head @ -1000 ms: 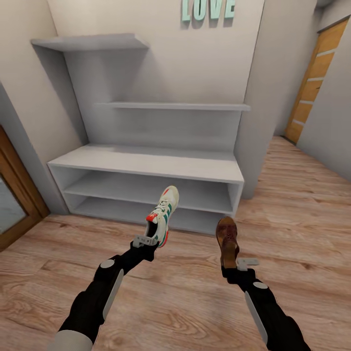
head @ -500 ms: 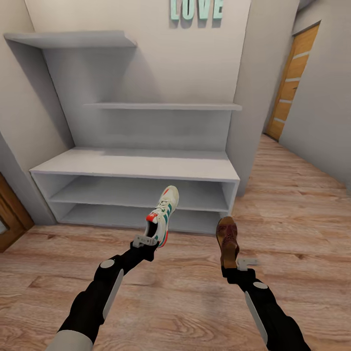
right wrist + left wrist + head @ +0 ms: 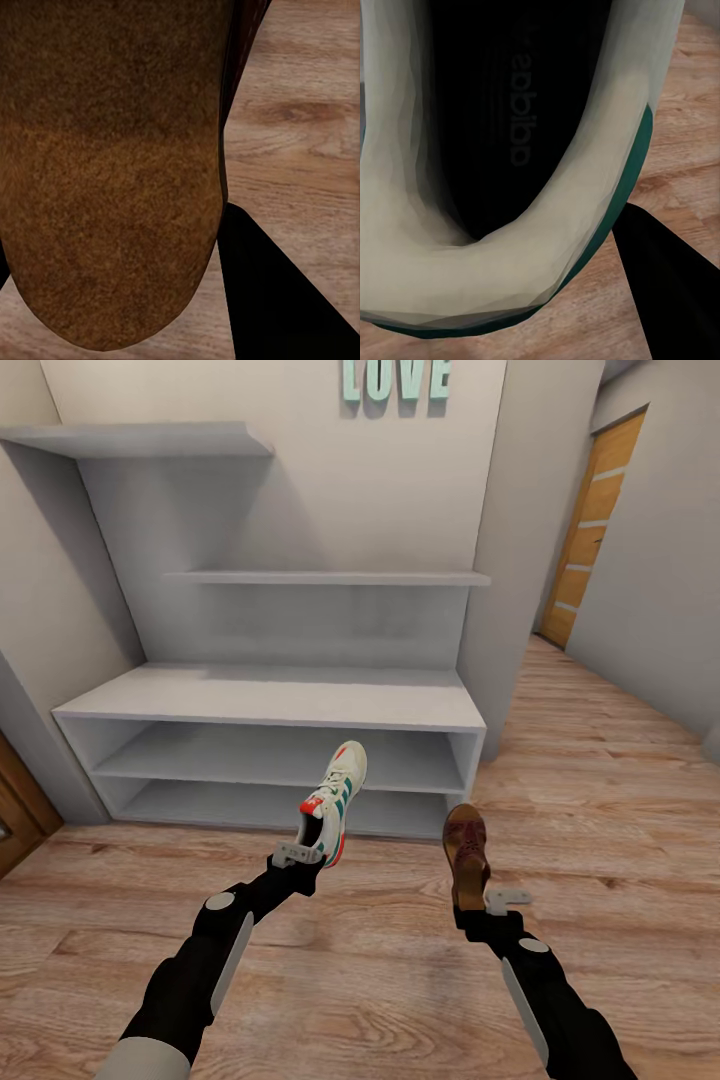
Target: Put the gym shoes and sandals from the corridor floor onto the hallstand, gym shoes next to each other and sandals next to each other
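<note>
Gym shoe [image 3: 337, 800] gripped at the heel by the left gripper [image 3: 300, 855] and sandal [image 3: 466, 854] clamped in the right gripper [image 3: 490, 901] should each rise level over the hallstand [image 3: 270, 698] bench at frame centre before release.

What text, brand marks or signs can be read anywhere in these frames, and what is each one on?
"LOVE": teal block letters on the wall above the hallstand, their tops cut off by the head view's edge.
Faint brand lettering on the dark insole of the gym shoe held in the left gripper: dim and turned sideways, but readable as "adidas".
The sandal in the right gripper shows no lettering.
</note>
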### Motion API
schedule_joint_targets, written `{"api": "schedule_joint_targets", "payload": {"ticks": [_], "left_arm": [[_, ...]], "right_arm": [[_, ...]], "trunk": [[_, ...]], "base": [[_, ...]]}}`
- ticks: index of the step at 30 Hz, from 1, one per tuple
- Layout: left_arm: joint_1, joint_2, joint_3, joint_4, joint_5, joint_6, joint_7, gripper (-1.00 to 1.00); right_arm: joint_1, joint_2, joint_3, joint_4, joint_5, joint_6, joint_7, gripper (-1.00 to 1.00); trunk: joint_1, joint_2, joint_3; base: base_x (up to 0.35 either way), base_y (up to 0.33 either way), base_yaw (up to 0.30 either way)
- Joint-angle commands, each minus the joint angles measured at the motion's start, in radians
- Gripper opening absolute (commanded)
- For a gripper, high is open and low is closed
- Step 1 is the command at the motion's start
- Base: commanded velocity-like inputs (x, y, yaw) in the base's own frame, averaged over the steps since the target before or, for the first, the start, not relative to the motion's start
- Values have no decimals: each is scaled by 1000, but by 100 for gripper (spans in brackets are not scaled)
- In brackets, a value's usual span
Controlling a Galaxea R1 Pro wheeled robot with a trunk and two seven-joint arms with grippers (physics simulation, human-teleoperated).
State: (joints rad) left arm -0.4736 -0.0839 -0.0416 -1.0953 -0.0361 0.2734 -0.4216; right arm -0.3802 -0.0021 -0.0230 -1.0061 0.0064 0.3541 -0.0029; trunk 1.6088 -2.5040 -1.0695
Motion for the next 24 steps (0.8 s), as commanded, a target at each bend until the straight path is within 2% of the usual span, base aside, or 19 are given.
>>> {"api": "schedule_joint_targets", "payload": {"ticks": [1, 24], "left_arm": [[0, 0, 2, -2, -4, 6, -5, -100], [0, 0, 2, -2, -5, 6, -5, -100]], "right_arm": [[0, 0, 1, -2, -1, 6, -3, -100], [0, 1, 2, -1, -1, 6, -3, -100]], "trunk": [[0, 0, -1], [0, 0, -1]], "base": [[0, 0, 0], [0, 0, 0]]}}
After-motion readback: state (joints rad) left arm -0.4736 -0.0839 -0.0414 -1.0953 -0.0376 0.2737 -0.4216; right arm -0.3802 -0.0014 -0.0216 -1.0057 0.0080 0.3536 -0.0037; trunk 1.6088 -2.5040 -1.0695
